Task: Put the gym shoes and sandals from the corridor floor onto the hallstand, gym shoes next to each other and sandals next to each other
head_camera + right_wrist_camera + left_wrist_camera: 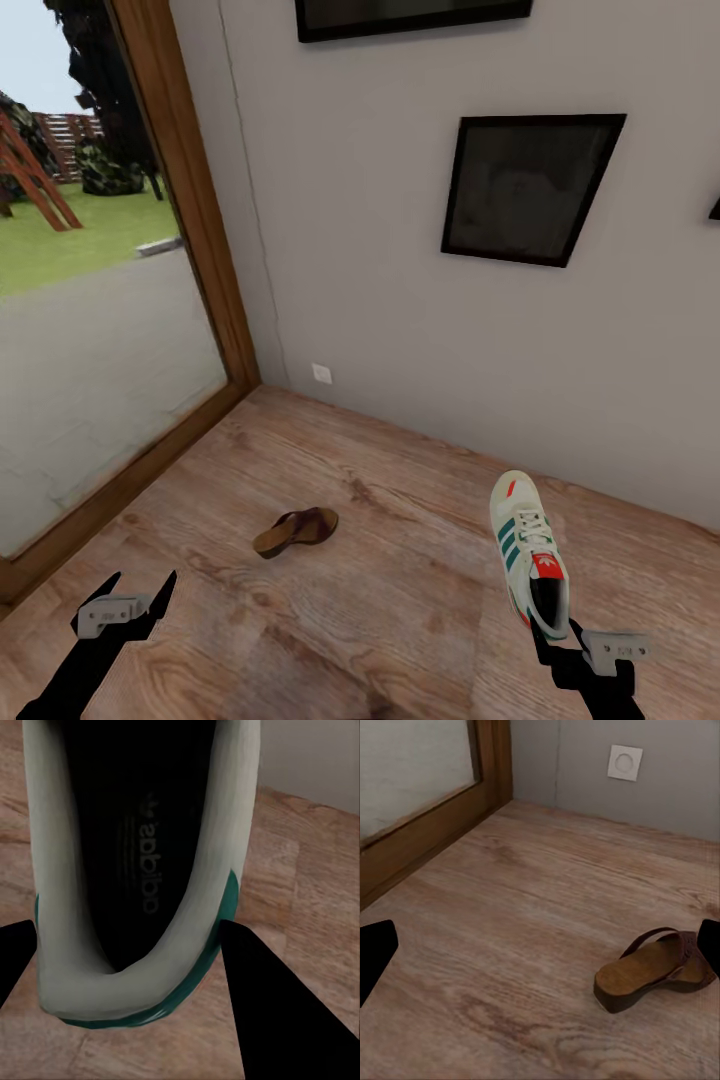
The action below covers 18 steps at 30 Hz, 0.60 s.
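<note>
One cream gym shoe [527,548] with green stripes and a red tongue label hangs toe-forward at the right, above the corridor floor [400,600]. My right gripper [556,630] is shut on its heel. In the right wrist view the shoe's dark opening [142,855] sits between the black fingers [262,1012]. One maroon sandal [295,530] lies on the planks near the middle-left, and it also lies ahead in the left wrist view as a sandal [656,971] with a tan footbed. My left gripper [125,597] hovers open, short of the sandal and to its left. The hallstand is out of view.
A tall glass pane in a wooden frame [205,250] runs along the left, with its sill [110,500] at floor level. A grey wall [380,300] with dark picture frames [530,185] and a white socket [322,373] closes the far side.
</note>
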### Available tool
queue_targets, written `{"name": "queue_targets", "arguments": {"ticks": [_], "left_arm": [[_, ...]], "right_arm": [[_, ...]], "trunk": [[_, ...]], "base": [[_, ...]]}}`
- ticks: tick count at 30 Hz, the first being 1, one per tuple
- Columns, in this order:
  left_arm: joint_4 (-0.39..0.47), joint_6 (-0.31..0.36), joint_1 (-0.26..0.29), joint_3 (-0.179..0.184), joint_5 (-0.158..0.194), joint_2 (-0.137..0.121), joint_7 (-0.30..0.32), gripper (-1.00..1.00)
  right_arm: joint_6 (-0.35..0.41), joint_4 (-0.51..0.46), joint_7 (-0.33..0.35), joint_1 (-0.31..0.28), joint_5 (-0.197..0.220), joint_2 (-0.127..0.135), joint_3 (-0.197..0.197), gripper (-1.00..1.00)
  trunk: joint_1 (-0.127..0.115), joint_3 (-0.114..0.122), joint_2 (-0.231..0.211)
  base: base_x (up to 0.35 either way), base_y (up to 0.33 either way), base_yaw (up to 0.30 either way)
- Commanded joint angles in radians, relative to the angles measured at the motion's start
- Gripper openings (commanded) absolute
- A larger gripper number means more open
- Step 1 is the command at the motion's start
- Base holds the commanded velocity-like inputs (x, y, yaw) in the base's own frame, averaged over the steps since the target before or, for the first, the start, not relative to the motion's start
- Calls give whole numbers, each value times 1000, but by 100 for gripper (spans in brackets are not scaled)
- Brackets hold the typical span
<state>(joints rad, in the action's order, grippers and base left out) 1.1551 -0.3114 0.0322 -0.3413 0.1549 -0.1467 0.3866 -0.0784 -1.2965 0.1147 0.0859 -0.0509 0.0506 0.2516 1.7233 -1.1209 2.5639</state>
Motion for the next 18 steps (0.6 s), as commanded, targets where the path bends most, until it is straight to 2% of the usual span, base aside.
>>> {"name": "queue_targets", "arguments": {"ticks": [1, 8, 12, 18], "left_arm": [[0, 0, 0, 0, 0, 0, 0, 100], [0, 0, 0, -1, -1, 0, 0, 100], [-1, 0, 0, -1, -1, 1, 0, 100], [-3, -1, 0, 0, -1, 1, 0, 100]], "right_arm": [[0, 0, -1, 0, 2, 0, 0, -100], [0, 0, -1, 0, 2, 0, 0, -100], [0, 0, -1, 0, 2, 0, 0, -100], [0, 0, -1, 0, 2, 0, 0, -100]], "trunk": [[0, 0, 0], [0, 0, 0], [0, 0, 0], [0, 1, 0]], "base": [[0, 306, 0], [0, 258, -2], [0, 120, -67], [0, 55, -169]]}}
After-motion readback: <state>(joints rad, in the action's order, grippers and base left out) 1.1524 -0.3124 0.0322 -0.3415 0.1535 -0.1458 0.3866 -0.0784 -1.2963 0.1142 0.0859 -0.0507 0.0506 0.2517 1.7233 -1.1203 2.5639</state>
